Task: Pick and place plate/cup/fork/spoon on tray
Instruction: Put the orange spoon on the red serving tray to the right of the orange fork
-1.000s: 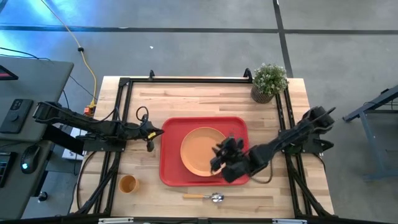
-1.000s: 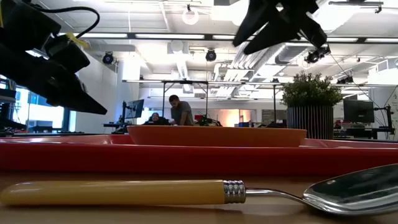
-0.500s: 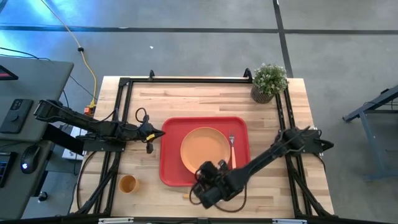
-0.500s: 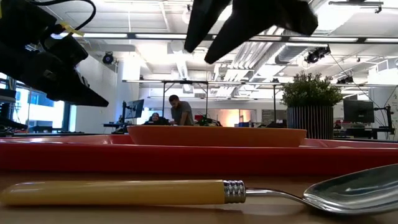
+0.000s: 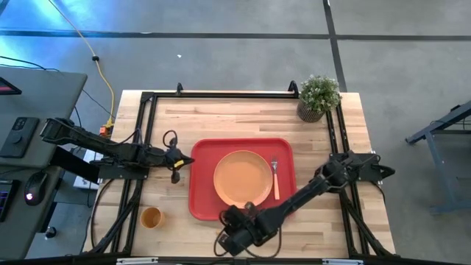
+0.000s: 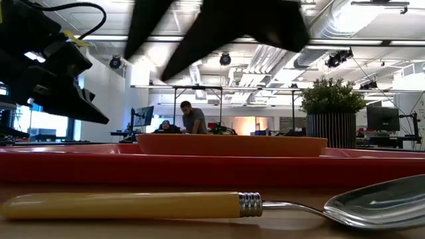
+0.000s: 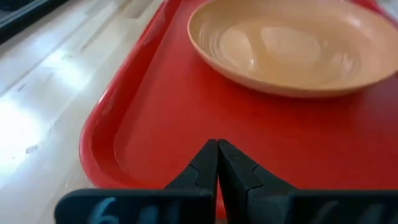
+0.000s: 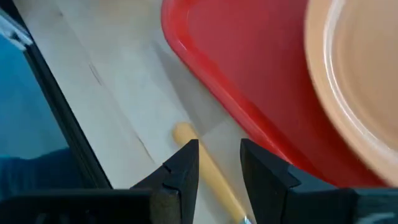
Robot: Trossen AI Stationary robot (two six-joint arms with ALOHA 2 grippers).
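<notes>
The orange plate (image 5: 243, 179) sits in the middle of the red tray (image 5: 202, 199). The fork (image 5: 275, 179) lies on the tray to the right of the plate. The cup (image 5: 151, 217) stands on the table at the near left. The spoon (image 6: 199, 204) lies flat on the table in front of the tray. My right gripper (image 5: 235, 235) is open and hovers above the spoon. In the right wrist view (image 8: 217, 158) its fingers stand on either side of the yellow handle (image 8: 205, 165) without touching it. My left gripper (image 5: 176, 158) is shut and empty at the tray's left edge.
A potted plant (image 5: 318, 97) stands at the table's far right corner. A black frame (image 5: 221, 94) runs along the table's sides and far edge. Bare wood lies between the tray and the far edge.
My right gripper has gone from above the tray's near right part toward the table's left and near edge and now hangs over the spoon. The fork, hidden under it before, now shows lying on the tray beside the plate.
</notes>
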